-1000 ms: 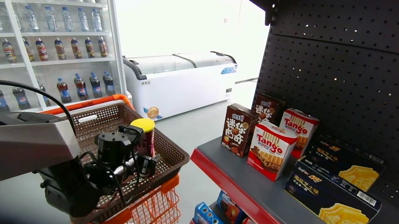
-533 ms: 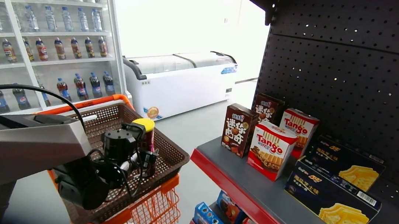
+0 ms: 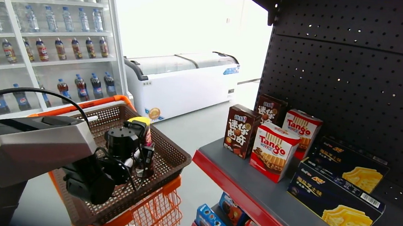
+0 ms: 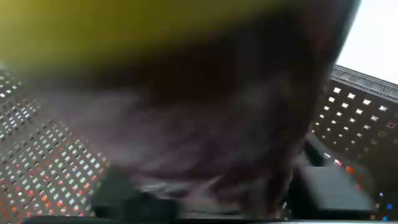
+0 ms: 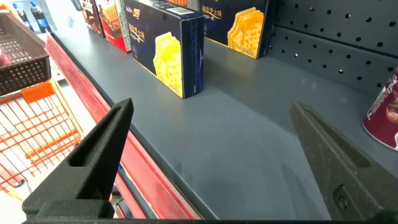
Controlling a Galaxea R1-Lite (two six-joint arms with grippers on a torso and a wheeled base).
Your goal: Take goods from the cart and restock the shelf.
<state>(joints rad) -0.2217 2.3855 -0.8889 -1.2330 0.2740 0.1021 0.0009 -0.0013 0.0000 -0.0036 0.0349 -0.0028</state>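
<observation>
The shelf (image 3: 271, 199) lies bare along its near red edge; boxes (image 3: 274, 150) crowd its far side.

The left arm has swung further forward over the cart basket (image 3: 176, 159). The left gripper (image 3: 144, 149), fingers closing around the yellow-lidded can (image 3: 140, 120), has shifted slightly up and away. It now hides more of the can, whose lid looks flatter.

Shop: glass-door fridge (image 3: 95, 23) stocked with bottles (image 3: 60, 48), chest freezer (image 3: 182, 84), pegboard shelf (image 3: 253, 187) of snack boxes (image 3: 274, 150), orange cart (image 3: 161, 206) standing beside it.
</observation>
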